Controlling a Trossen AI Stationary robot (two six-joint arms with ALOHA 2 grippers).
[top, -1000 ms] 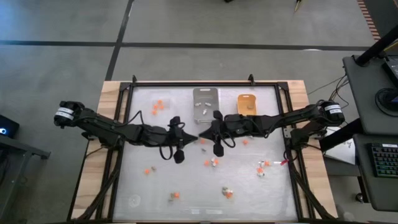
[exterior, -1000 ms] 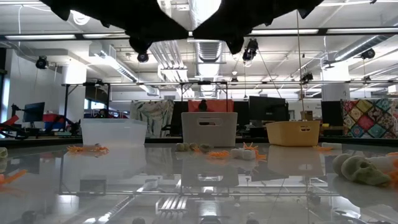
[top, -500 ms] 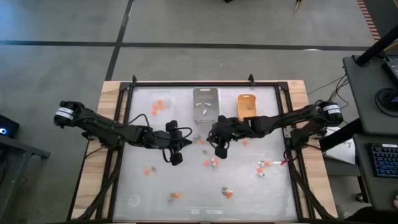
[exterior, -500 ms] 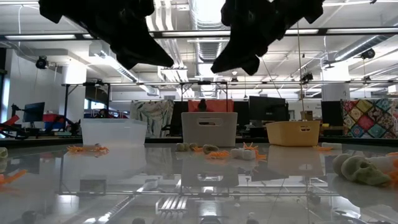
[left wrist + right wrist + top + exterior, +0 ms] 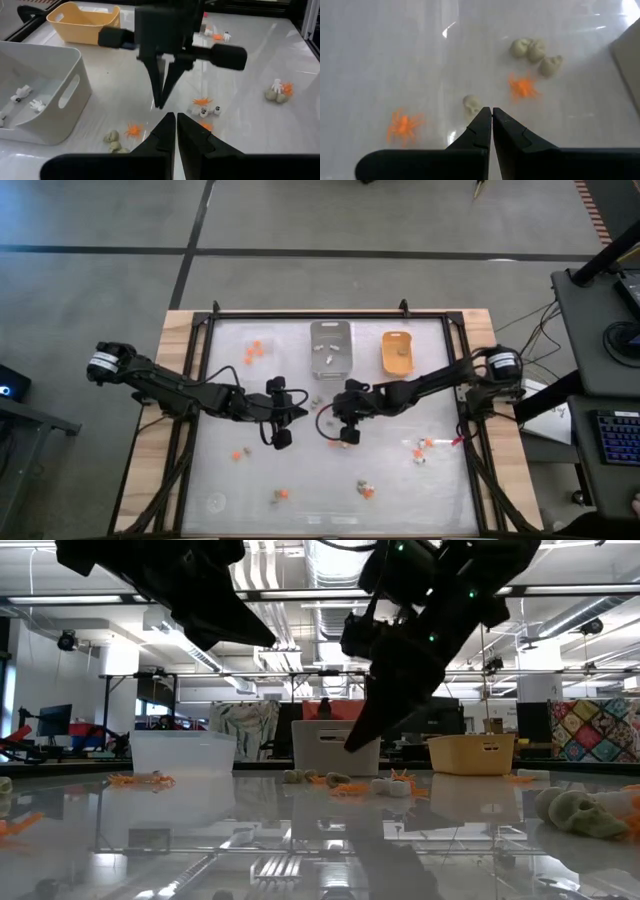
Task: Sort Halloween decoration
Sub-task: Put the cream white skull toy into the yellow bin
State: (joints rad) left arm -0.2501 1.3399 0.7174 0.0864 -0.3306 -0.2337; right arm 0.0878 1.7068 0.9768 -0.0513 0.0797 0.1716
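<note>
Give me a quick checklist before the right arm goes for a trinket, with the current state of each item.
1. Right gripper empty: ok, fingers shut on nothing.
2. Fingers opened for a grasp: not ok.
3. Target in reach: ok, a pale skull lies just past the tips.
4. Neighbours apart: ok, orange spider sits to one side.
5. Left gripper out of the way: cannot tell, it hangs close by, shut.
6. Grey tray free to receive: ok.

The table top [image 5: 300, 480] looks glossy and mirror-smooth, framed by pale bare wood [image 5: 178, 330]. On it, the grey tray [image 5: 55, 97] and yellow tray [image 5: 82, 22] look like smooth matt plastic.
</note>
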